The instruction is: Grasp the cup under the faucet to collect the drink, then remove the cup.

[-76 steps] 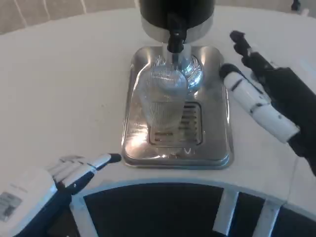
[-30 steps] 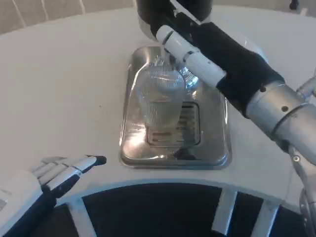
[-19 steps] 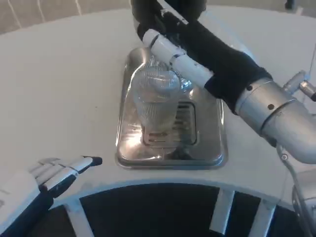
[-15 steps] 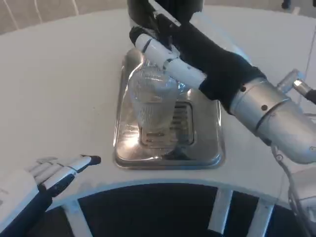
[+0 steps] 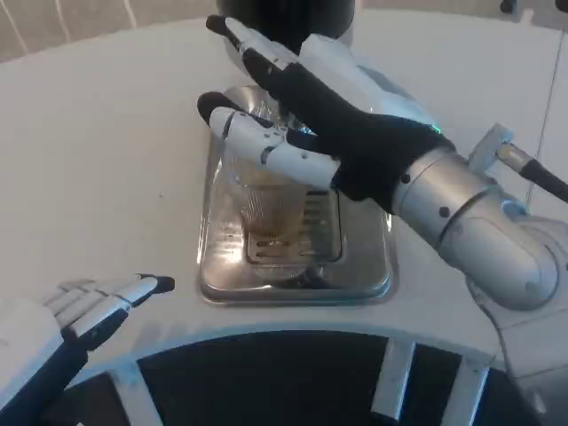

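While the left hand (image 5: pixel 80 306) is held open with fingers straight at lower left above the white bench (image 5: pixel 106 160), the right hand (image 5: pixel 311 115) spreads over the clear cup (image 5: pixel 262 200), which stands on the steel drip tray (image 5: pixel 293 280) at centre; whether it grips, I cannot tell.

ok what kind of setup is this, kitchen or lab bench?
Looks like a staged drink-dispensing station on a white table, more test bench than kitchen. A black dispenser stands over a steel drip tray with a clear ribbed cup on it, and the right hand reaches over the cup.
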Motion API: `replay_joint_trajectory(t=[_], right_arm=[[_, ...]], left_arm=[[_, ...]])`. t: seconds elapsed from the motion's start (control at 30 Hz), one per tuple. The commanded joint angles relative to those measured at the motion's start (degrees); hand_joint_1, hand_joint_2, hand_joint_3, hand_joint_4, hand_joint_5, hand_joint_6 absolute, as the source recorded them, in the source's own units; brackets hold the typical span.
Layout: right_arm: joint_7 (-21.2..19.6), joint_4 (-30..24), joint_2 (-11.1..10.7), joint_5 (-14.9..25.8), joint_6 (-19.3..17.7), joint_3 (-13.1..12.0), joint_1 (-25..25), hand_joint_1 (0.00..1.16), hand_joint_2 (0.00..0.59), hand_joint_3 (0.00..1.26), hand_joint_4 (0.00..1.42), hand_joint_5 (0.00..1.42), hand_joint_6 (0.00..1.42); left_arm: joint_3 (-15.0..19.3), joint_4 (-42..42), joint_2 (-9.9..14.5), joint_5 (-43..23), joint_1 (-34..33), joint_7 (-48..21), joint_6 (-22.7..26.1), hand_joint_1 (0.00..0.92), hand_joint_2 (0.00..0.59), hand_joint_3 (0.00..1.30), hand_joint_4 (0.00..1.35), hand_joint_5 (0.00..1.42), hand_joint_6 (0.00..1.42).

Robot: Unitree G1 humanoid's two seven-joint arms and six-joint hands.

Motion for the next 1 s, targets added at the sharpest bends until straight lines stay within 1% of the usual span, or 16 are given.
replay_joint_trajectory(t=[0.03,0.3,0.57,0.67,0.8,1.0], right_arm=[[3.37,-0.37,0.25,0.04,-3.80,3.51,-0.08,0.00,0.440,0.00,0.00,0.00,0.00],[3.96,-0.37,-0.23,-1.02,-5.63,3.06,1.07,0.00,0.440,0.00,0.00,0.00,0.00],[4.38,-0.58,-0.51,-1.19,-5.96,2.74,1.58,0.00,0.442,0.00,0.00,0.00,0.00],[4.48,-0.68,-0.64,-1.37,-5.87,2.67,1.60,0.00,0.446,0.00,0.00,0.00,0.00],[4.75,-1.03,-0.74,-1.77,-5.52,2.72,1.62,0.00,0.449,0.00,0.00,0.00,0.00],[5.52,-1.38,-0.63,-2.57,-5.24,2.88,1.63,0.00,0.451,0.00,0.00,0.00,0.00]], left_arm=[[0.30,0.35,0.68,0.38,0.75,-0.72,0.16,0.097,0.074,0.16,0.13,0.19,0.23],[0.52,0.00,0.54,0.56,1.01,-0.61,0.16,0.097,0.074,0.16,0.12,0.19,0.22],[0.26,-0.31,0.07,0.10,0.91,-1.08,1.09,0.081,0.072,0.15,0.09,0.17,0.21],[-0.12,-0.44,-0.30,-0.37,0.65,-1.71,2.41,0.079,0.072,0.14,0.08,0.17,0.21],[-0.68,-1.02,-1.01,-0.72,0.02,-2.87,4.96,0.057,0.051,0.08,0.03,0.14,0.19],[-1.94,-1.84,-1.95,-1.03,-1.36,-4.11,8.53,0.042,0.049,0.05,0.00,0.12,0.18]])
